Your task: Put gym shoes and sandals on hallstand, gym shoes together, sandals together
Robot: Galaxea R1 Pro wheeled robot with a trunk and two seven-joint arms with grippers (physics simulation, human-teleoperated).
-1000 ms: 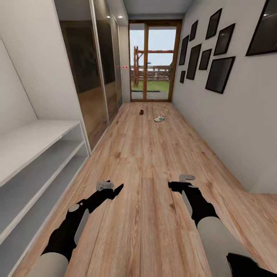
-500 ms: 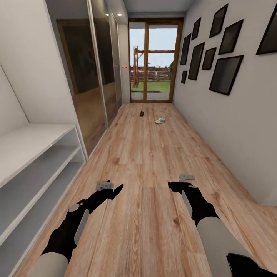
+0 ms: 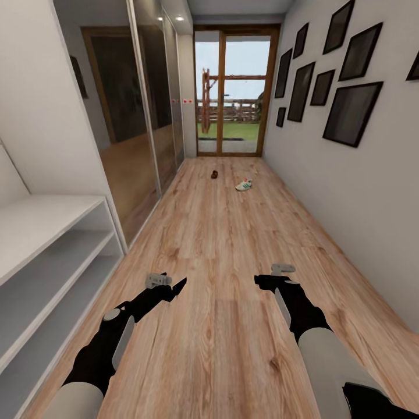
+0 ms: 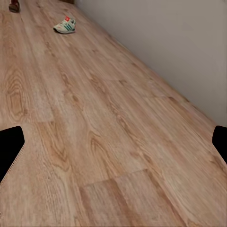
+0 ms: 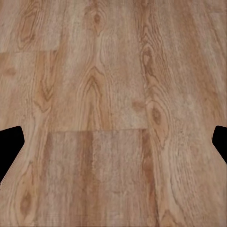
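Observation:
Far down the corridor floor [image 3: 221, 244] lies one white gym shoe [image 3: 244, 185] with green stripes, and a small brown sandal [image 3: 214, 174] sits a little beyond it to the left. The left wrist view catches the same gym shoe [image 4: 65, 25] and the sandal [image 4: 14, 5] at the picture's edge. The light grey hallstand [image 3: 41, 244] runs along the left wall, its shelves bare. My left gripper [image 3: 179, 284] and right gripper [image 3: 259, 281] hover low over the planks, far short of the shoes. Both are open and hold nothing, with the fingertips [image 4: 9, 146] [image 5: 220, 139] spread wide.
A mirrored sliding-door wardrobe [image 3: 137, 134] follows the hallstand on the left. Dark picture frames [image 3: 352, 110] hang on the right wall. A glass door [image 3: 233, 93] closes the corridor's far end. The wood floor stretches between the walls.
The whole view has shifted as the robot rolls forward along the corridor: the hallstand slides off to the left and the walls draw nearer. Both arms keep their pose.

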